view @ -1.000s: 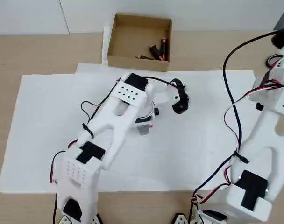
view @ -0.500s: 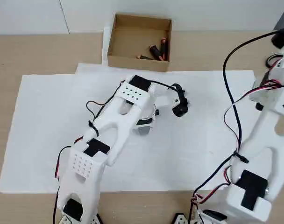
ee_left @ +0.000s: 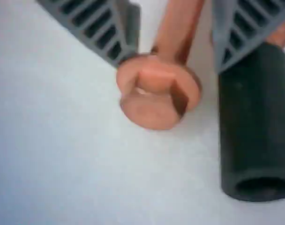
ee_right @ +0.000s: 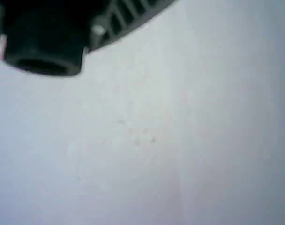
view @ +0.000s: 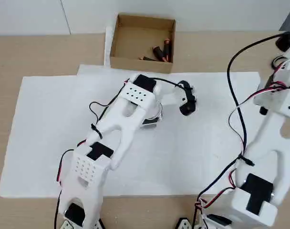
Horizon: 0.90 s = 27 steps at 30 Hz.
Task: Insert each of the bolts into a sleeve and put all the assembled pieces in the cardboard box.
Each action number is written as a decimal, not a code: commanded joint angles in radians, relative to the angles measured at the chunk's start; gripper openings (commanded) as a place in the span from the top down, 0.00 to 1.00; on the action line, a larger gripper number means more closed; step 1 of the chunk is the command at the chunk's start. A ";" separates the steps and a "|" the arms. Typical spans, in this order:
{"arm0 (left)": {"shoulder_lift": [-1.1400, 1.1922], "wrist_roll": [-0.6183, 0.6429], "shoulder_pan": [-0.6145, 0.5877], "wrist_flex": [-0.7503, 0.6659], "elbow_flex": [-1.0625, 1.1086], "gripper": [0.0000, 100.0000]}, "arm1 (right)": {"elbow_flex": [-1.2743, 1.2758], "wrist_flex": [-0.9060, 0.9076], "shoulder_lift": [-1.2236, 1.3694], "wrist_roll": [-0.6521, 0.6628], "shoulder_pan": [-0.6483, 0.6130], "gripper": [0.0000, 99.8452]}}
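Left arm is stretched low across the white sheet, wrist tipped down near the far edge, just short of the cardboard box. The left gripper is part open, its jaws straddling the shank of the copper bolt with gaps either side. A black sleeve lies just beside.

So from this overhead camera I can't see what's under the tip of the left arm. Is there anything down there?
Observer: Yes. Its wrist camera shows a copper-coloured bolt right at the left gripper.
Operator: Anything beside it?
Observer: A black sleeve lies next to the bolt on the white sheet, with its open end toward the camera.
Operator: And the right arm's tip, off the edge of my picture?
Observer: Its wrist camera shows a second black sleeve close to the lens, with the sheet behind it.
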 commanded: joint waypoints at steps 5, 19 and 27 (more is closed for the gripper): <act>-0.005 0.017 0.003 0.003 -0.039 0.94 | 0.000 -0.021 -0.056 0.005 0.012 0.99; -0.003 0.023 0.034 -0.003 0.022 0.93 | 0.000 -0.022 -0.058 0.006 0.012 0.99; 0.034 0.025 0.034 0.002 0.022 0.93 | 0.000 -0.022 -0.058 0.006 0.012 0.99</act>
